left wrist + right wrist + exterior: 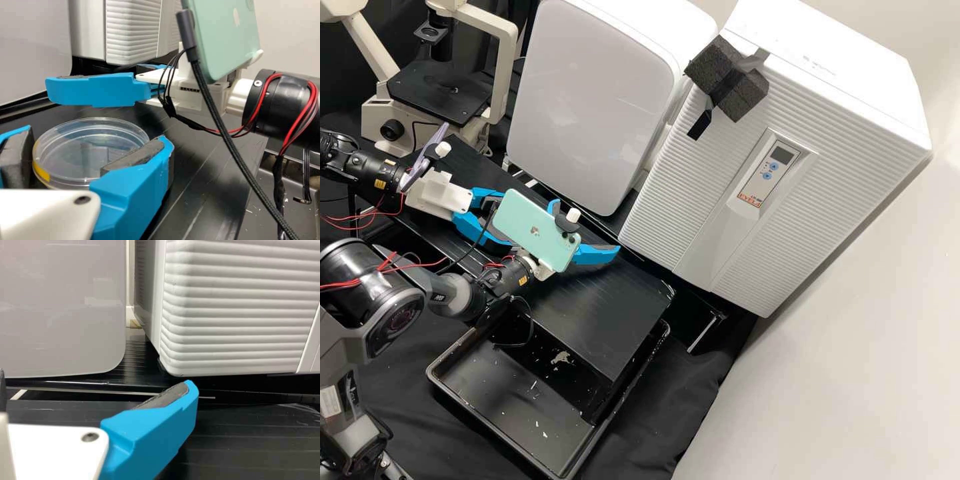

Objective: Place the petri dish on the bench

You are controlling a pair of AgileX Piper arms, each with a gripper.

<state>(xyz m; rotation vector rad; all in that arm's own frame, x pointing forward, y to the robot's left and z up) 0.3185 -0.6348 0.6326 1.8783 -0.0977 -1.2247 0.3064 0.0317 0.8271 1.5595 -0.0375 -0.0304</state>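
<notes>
Blue left claw (pixel 475 225), fingers wide apart, grips the petri dish (pixel 82 156).

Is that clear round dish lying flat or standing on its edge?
Flat: the petri dish has its broad round top facing up, its low wall below.

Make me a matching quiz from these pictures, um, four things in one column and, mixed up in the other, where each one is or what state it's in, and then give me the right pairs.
Things:
1. Petri dish
2. Mint-green phone
3. Dark foam block
4. Black tray

Places or states:
A. Mounted on the right arm
B. Scattered with pale flecks
C. Between the jaws of the left gripper
D. Taped to the ribbed white cabinet

Right pairs: 1-C, 2-A, 3-D, 4-B
</notes>
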